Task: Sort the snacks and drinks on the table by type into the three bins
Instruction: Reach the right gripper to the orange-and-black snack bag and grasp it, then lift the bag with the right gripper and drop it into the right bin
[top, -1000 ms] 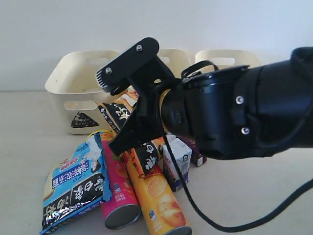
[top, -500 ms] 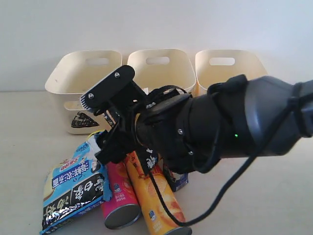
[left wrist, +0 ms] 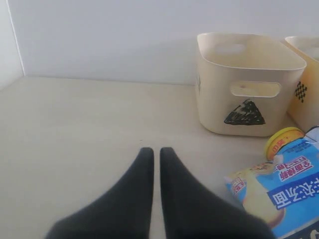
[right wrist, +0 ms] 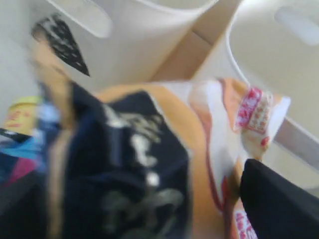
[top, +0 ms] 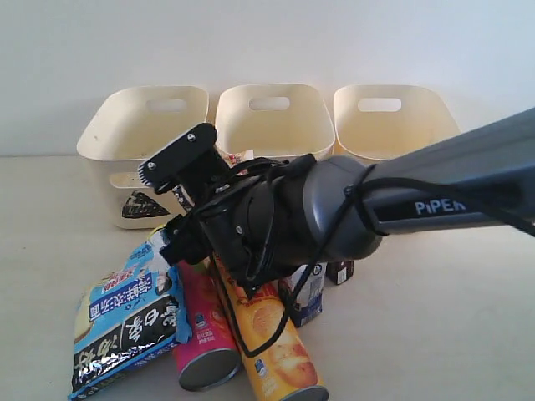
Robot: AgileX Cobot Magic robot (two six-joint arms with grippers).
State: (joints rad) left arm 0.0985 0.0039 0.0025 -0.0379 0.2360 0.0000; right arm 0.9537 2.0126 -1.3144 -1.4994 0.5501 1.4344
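Observation:
My right gripper [top: 177,200] reaches across to the left and stands open, its two fingers straddling the orange foil bag [right wrist: 199,144], which leans against the triangle-marked bin [top: 125,138]. In the right wrist view only one black fingertip [right wrist: 274,199] shows clearly beside the blurred bag. On the table in front lie the blue bag [top: 129,313], the pink tube [top: 201,338] and the orange-yellow tube [top: 276,342]. The white carton [top: 308,292] and the purple carton [top: 339,271] peek out under the arm. My left gripper [left wrist: 156,152] is shut over bare table [left wrist: 75,129].
Three cream bins stand in a row at the back: the triangle one, the middle one [top: 272,117] and the right one [top: 393,117]. The right arm's grey link [top: 435,196] crosses the table's right half. A pale wall stands close behind the bins.
The right arm has pulled away from the camera and dropped toward the orange bag. Its open fingers now sit lower and further left, around the bag. The snacks have not moved.

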